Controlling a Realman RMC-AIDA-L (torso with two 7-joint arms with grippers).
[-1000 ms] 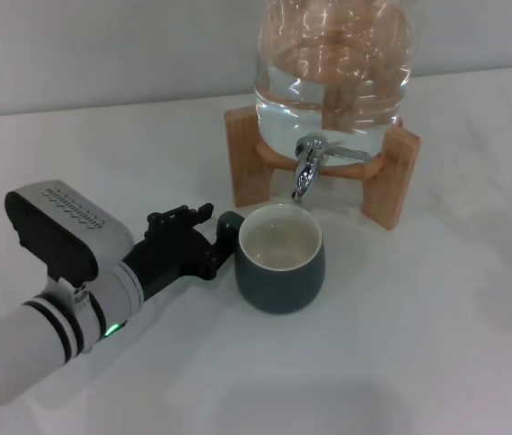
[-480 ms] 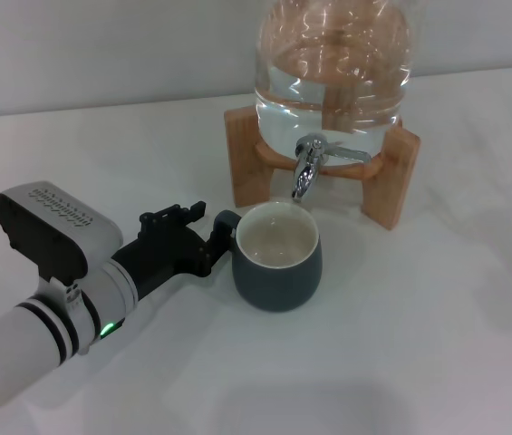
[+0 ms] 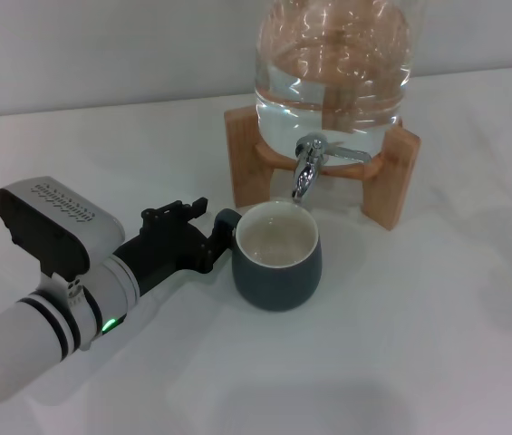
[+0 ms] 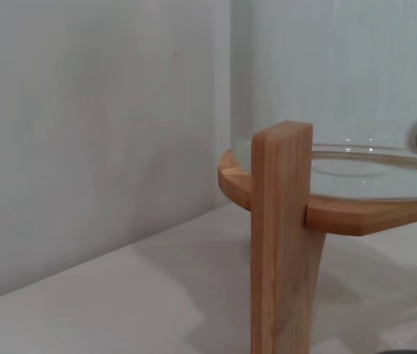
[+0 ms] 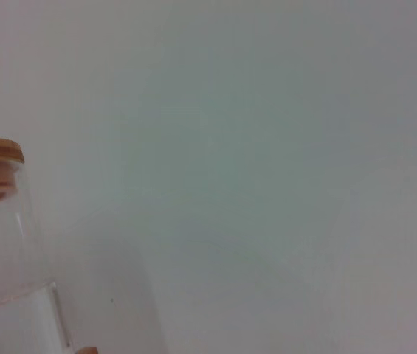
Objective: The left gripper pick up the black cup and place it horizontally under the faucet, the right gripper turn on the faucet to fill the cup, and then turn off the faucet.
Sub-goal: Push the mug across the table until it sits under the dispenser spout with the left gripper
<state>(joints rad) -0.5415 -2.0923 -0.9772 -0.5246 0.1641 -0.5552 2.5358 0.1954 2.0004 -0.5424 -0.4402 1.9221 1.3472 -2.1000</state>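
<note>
The left gripper [image 3: 212, 237] reaches in low across the white table [image 3: 437, 344], and its black fingers are pinched on the small loop handle at the nine o'clock side of the black cup [image 3: 276, 263]. The cup stands upright on the table with its cream inside showing, apparently empty, though any water in it would be hard to see.

Outward from that grip, the relation that counts is cup to spout. The faucet [image 3: 305, 172] sits at twelve o'clock from the cup, and its chrome nozzle points down over the far rim of the mouth, not the middle. I'd judge the cup is about placed, perhaps wanting a small nudge toward the wooden stand [image 3: 248, 168]. The thin lever sticks out toward three o'clock, on the side the right arm would come from.

The glass jar [image 3: 333, 63] is cut off at the top. The right gripper is nowhere to be seen; its wrist camera shows only blank wall and the jar's edge. The left wrist view shows a stand leg, the stand's ring and the jar's base.
</note>
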